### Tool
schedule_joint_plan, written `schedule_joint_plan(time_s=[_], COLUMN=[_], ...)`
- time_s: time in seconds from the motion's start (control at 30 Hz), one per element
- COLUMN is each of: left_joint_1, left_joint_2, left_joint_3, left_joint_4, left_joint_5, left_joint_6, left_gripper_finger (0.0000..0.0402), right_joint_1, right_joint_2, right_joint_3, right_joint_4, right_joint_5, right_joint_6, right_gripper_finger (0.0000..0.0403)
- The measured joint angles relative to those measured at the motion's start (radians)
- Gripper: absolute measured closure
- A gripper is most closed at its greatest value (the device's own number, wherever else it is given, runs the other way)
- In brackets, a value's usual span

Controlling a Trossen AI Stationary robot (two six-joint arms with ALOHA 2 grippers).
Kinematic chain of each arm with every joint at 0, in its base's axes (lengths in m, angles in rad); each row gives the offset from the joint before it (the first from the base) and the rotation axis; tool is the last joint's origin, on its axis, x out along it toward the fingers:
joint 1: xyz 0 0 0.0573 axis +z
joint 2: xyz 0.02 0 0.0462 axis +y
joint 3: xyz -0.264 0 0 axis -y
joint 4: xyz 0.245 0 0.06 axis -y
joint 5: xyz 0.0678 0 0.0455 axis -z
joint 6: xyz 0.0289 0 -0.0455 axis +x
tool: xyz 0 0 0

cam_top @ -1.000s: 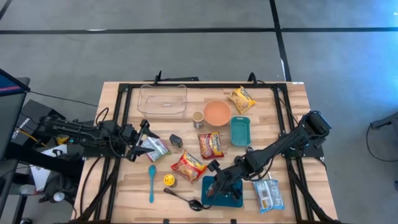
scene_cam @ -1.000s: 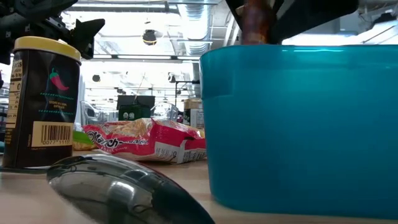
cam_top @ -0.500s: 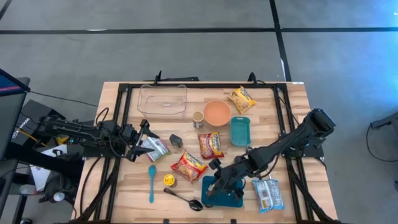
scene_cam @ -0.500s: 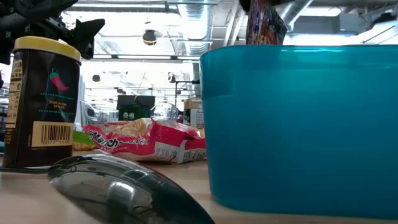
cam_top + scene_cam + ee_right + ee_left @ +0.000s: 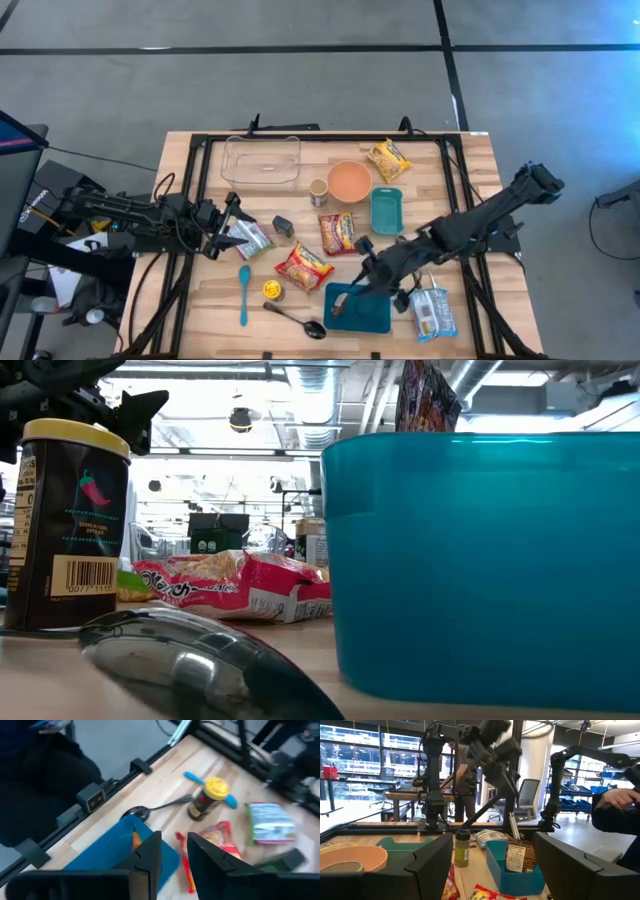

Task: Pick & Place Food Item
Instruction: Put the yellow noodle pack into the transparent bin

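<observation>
Snack packet (image 5: 515, 856), glossy dark printed wrapper, stands on edge inside teal rectangular bin (image 5: 357, 308) near table (image 5: 180, 300) front edge, top poking above rim. Right gripper (image 5: 366, 276) sits above bin's far-left corner, empty, fingers narrowly parted in wrist view. Risk: thin packet leans on smooth plastic wall, could tip flat or get clipped by arm passing close over it. Left gripper (image 5: 226, 224) waits at table's left side, fingers spread, foil pouch (image 5: 247, 238) on table below them, nothing between them. Metal spoon (image 5: 292, 318) and yellow-lidded spice jar (image 5: 271, 290) lie just left of bin, crinkly red noodle pack (image 5: 302, 266) beyond.
</observation>
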Motion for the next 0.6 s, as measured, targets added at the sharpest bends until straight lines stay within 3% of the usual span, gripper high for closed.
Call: schedule_joint_plan(time_s=[0.2,0.47,0.6], left_joint_1=[0.000,0.000,0.000], left_joint_2=[0.000,0.000,0.000], left_joint_3=[0.000,0.000,0.000], left_joint_4=[0.000,0.000,0.000], left_joint_5=[0.000,0.000,0.000], left_joint_6=[0.000,0.000,0.000], left_gripper_finger=[0.0131,0.0131,0.0131], right_joint_1=[0.000,-0.022,-0.057], right_joint_2=[-0.104,-0.209,-0.252], right_joint_3=[0.000,0.000,0.000], right_joint_4=[-0.053,-0.110,-0.166], right_joint_5=[0.109,0.129,0.204], right_joint_6=[0.054,0.094,0.151], right_gripper_finger=[0.0316,0.0316,0.0316])
